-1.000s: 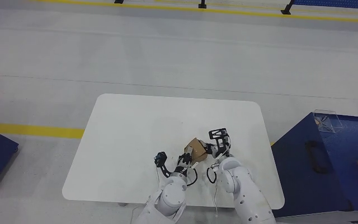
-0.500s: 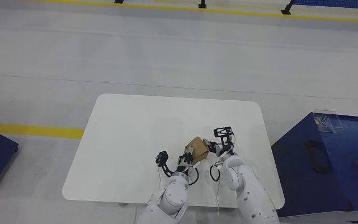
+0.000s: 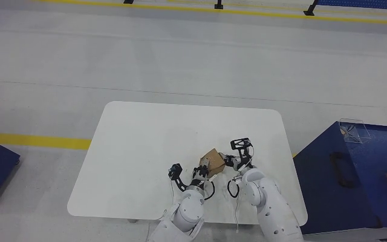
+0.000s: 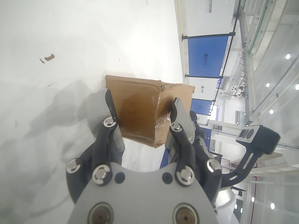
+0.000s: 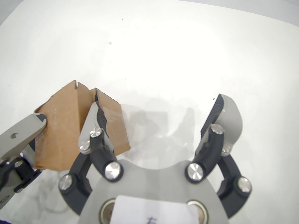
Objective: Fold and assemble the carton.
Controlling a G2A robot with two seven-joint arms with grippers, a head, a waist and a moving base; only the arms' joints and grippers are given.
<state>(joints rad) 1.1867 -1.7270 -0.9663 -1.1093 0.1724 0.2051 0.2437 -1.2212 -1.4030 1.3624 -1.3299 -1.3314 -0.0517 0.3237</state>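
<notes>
1. Carton (image 3: 211, 160): small brown cardboard box, partly folded and tilted. It sits lower centre of the top view, slightly right of middle, over the near part of the white table (image 3: 151, 139).
2. Left gripper (image 4: 141, 97): closed on the carton. Its fingers (image 4: 112, 108) press two opposite sides, with a folded corner of the box between them.
3. Right gripper (image 5: 158, 115): spread wide, holding nothing. One finger lies against the carton's taped side panel; the other is well apart from it, over bare table.
4. Carton detail: right wrist view shows the far flap edges not closed flush, with a small notch at the corner. Left wrist view shows clear tape on one face and a soft dark shadow on the face between the left fingers.
5. Can't tell whether the carton's lower edge touches the table or hangs just above it.
6. Small brown cardboard scrap (image 4: 49, 57) lies on the table, well apart from the carton.
</notes>
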